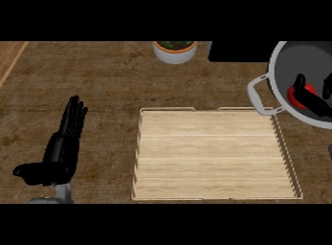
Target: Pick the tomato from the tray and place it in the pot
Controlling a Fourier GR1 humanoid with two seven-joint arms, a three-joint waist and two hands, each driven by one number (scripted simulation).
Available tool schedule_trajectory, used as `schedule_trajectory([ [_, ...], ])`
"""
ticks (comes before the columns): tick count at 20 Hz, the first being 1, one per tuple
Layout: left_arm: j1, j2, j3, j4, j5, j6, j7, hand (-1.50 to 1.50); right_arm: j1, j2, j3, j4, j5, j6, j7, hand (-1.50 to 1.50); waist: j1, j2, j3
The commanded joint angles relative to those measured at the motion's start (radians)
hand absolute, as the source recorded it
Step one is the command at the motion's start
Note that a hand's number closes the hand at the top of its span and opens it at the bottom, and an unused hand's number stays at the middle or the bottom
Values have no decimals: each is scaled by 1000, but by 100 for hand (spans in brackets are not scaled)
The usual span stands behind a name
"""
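Note:
The red tomato (300, 92) shows inside the grey pot (280, 67) at the right edge, mostly hidden by my right hand (316, 101). That hand reaches into the pot from below with its fingers curled round the tomato. The light wooden tray (211, 158) lies in the middle of the counter with nothing on it. My left hand (64, 143) rests open at the lower left, fingers straight and pointing away from me, well apart from the tray.
A small white planter (174, 50) with a green plant stands at the back centre. A dark block (239, 50) sits behind the pot. The pot's handle (259, 98) overhangs the tray's far right corner. The counter's left edge (2, 76) runs diagonally.

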Motion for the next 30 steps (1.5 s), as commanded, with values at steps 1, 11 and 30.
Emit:
schedule_trajectory([
  [1, 12, -4, 4, 45, -10, -12, -57, 0, -118, -38, -37, 215, -74, 57, -101, 150, 4, 3, 1],
  [11, 11, -20, -26, -4, -17, -11, -8, 0, -281, -78, -149, 715, -101, 97, -119, -150, 24, 10, 3],
  [30, -37, -37, -5, 30, -22, 8, -10, 0, -363, -162, -580, 832, -727, 696, -779, -150, 12, 14, 4],
])
